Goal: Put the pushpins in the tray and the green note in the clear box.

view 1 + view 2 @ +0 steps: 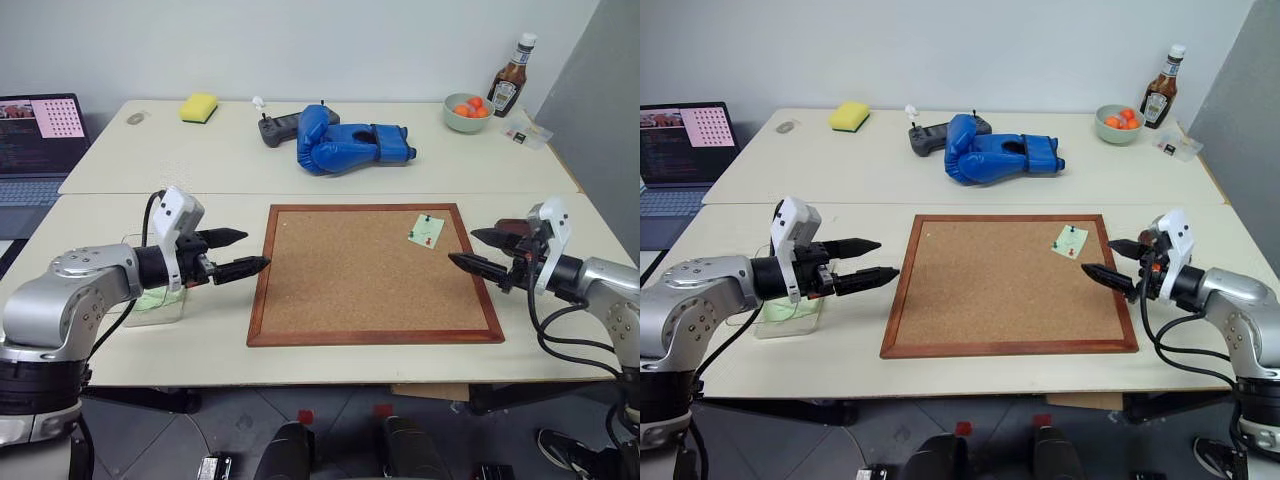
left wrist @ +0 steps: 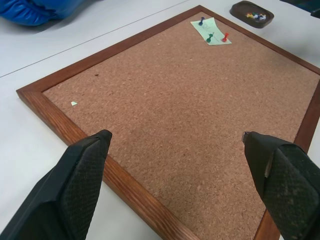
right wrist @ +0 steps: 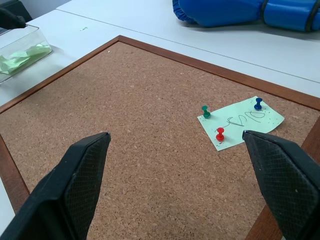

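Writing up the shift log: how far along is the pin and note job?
Barely begun. The green note remains pinned to the corkboard by three pushpins. The tray already holds some pins; the clear box already holds green paper. Nothing is in hand: left claw and right claw are open, empty.

Pale green note [image 3: 241, 122], red, green, blue pins [image 3: 220, 134]; tan speckled corkboard [image 1: 370, 270], red-brown frame; blue glove [image 1: 345, 140].
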